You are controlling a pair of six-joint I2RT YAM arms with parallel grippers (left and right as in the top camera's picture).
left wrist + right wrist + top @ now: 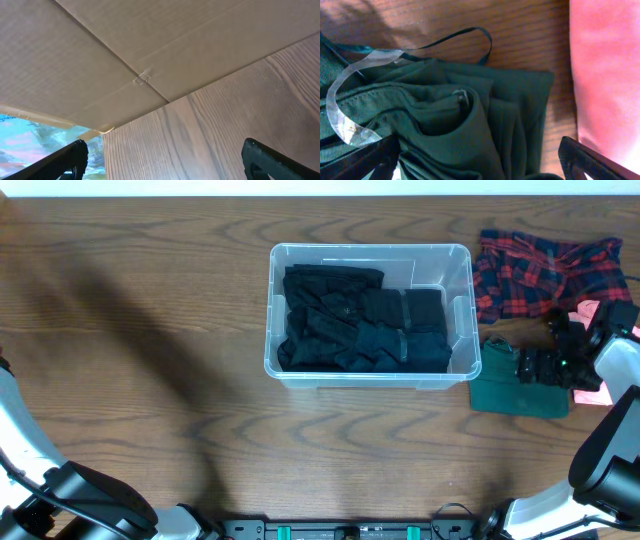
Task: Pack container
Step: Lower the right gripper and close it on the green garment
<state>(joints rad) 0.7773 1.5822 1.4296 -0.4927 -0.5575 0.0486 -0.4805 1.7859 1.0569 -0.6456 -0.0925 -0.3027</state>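
The clear plastic container point(458, 290) stands at the table's centre, and dark folded clothes point(365, 330) fill its bottom. To its right lies a folded dark green garment point(512, 394), seen close up in the right wrist view point(470, 125). My right gripper point(505, 360) hovers over the green garment's right part. In its own wrist view the right gripper point(480, 165) is open, its fingers straddling the garment's folds without pinching them. My left gripper point(165, 167) is open over bare wood with nothing between its fingers; only its arm point(85, 490) shows at the overhead view's bottom left.
A red plaid cloth point(545, 272) lies at the back right. A pink cloth point(605, 75) lies right of the green garment. A clear plastic strip point(345, 110) curls at the garment's left edge. A brown cardboard surface point(125, 55) stands beyond the left gripper.
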